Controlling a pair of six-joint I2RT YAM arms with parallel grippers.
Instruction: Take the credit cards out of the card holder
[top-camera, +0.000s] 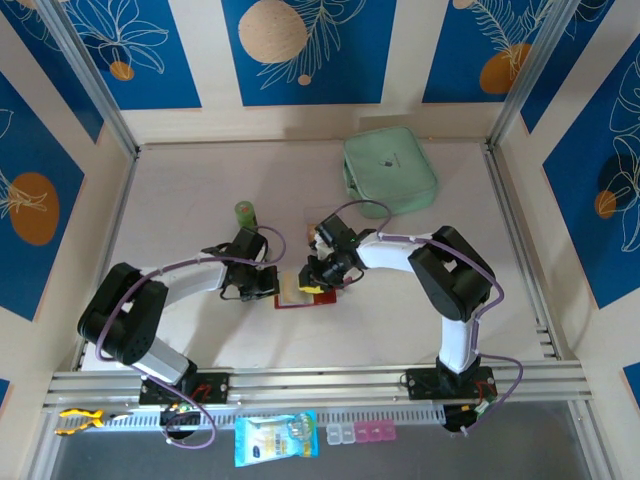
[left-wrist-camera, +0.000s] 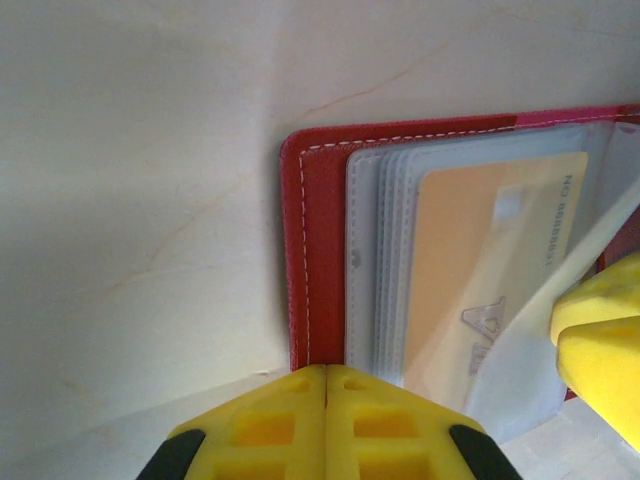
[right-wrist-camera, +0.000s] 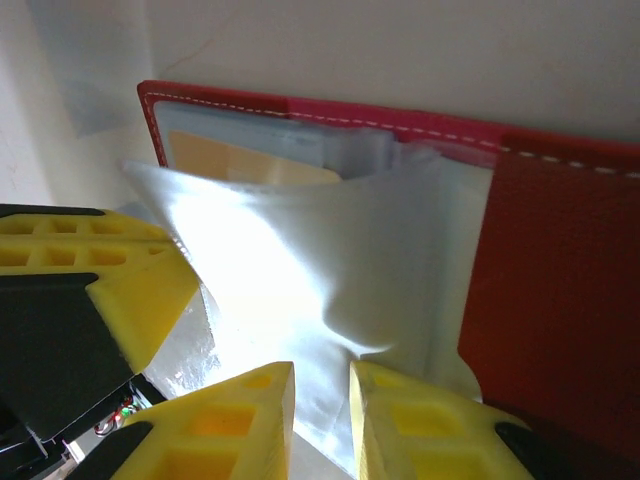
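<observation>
From the top camera I see the card holder (top-camera: 293, 292) lying open near the middle of the desk (top-camera: 200, 200), a little toward the near edge. Both arms meet over it. The left claw (top-camera: 270, 287) is at its left side and the right claw (top-camera: 318, 285) at its right side. A mint-green pouch (top-camera: 390, 170) sits well apart, by the far edge, right of centre.

On the left wrist camera, the left claw (left-wrist-camera: 326, 420) is closed, its yellow fingers pressed together with nothing between them, just beside the holder's red cover (left-wrist-camera: 315, 250). I cannot tell whether they touch it. A tan-orange credit card (left-wrist-camera: 480, 250) sits inside one of the pale sleeves. A clear sleeve (left-wrist-camera: 520, 350) in front of it is pulled up toward one yellow finger (left-wrist-camera: 600, 340) of the right claw.

On the right wrist camera, the right claw (right-wrist-camera: 320, 420) stands narrow, pinching the bottom of the clear sleeve (right-wrist-camera: 320, 270), which runs down between its two fingers. The sleeve is stretched away from the holder (right-wrist-camera: 560, 300). An edge of the orange card (right-wrist-camera: 240, 160) shows behind it, inside the holder. The left claw's yellow finger (right-wrist-camera: 130, 280) sits just beside the sleeve's left side.
</observation>
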